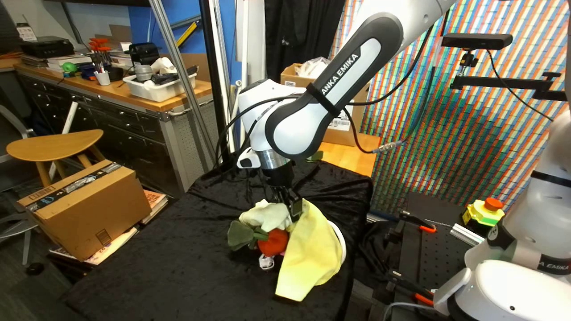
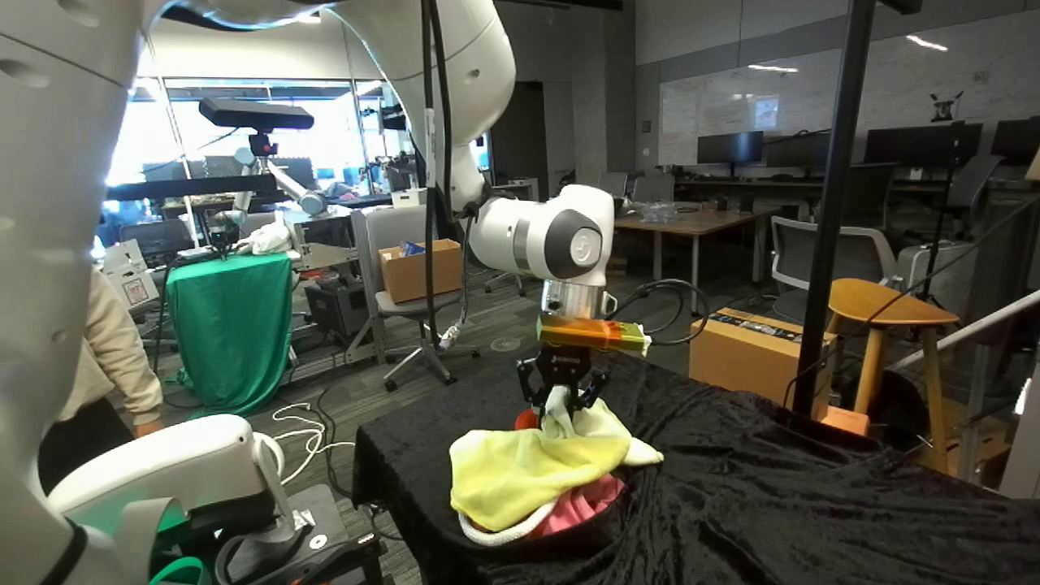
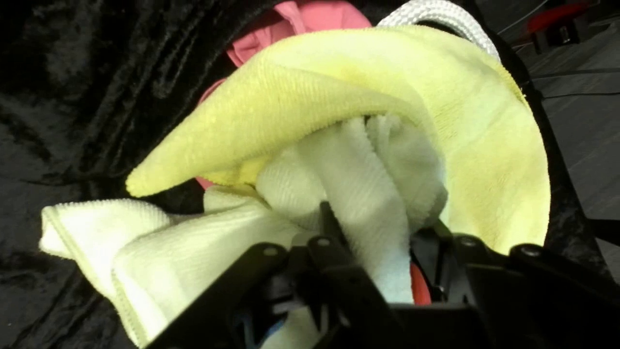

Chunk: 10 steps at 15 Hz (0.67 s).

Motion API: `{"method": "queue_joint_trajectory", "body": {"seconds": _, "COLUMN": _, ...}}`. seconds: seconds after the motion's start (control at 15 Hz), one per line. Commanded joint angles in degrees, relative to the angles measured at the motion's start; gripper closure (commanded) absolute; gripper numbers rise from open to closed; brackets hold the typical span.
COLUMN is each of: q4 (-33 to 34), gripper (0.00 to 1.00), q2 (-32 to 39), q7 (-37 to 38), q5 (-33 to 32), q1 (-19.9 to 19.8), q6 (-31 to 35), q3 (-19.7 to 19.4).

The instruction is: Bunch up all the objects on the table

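Observation:
A pile of soft things lies on the black-covered table (image 1: pixel 200 272). A yellow cloth (image 1: pixel 312 249) drapes over a white woven rim (image 1: pixel 342 243), also in the wrist view (image 3: pixel 436 9). A pale cloth (image 1: pixel 267 216) is bunched beside it; a fold stands up between my fingers. A pink cloth (image 2: pixel 581 504) shows under the yellow one (image 2: pixel 528 471). A round red thing (image 1: pixel 273 243), a dark green piece (image 1: pixel 240 235) and a small white item (image 1: pixel 266 261) lie at the pile's edge. My gripper (image 3: pixel 378 223) points down, fingers apart around the pale fold (image 3: pixel 368 194); red shows between fold and finger.
A cardboard box (image 1: pixel 89 205) stands beside the table, with a wooden stool (image 1: pixel 53 145) behind it. A second robot arm base (image 1: pixel 513 285) and a yellow-red emergency stop (image 1: pixel 484 211) are at the side. The table edge runs close to the pile.

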Motion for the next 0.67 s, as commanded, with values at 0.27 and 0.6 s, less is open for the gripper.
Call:
{"method": "queue_joint_trajectory", "body": {"seconds": 0.27, "q4": 0.2, "gripper": 0.00, "q2": -4.2, "q7": 5.8, "q5": 5.3, "q1": 0.1, "q6": -4.4, "q3": -1.5}}
{"method": "queue_joint_trajectory", "body": {"seconds": 0.6, "q4": -1.2, "gripper": 0.00, "q2": -12.4, "q7": 18.0, "q5": 11.3, "q1": 1.0, "q6": -9.4, "q3": -2.6}}
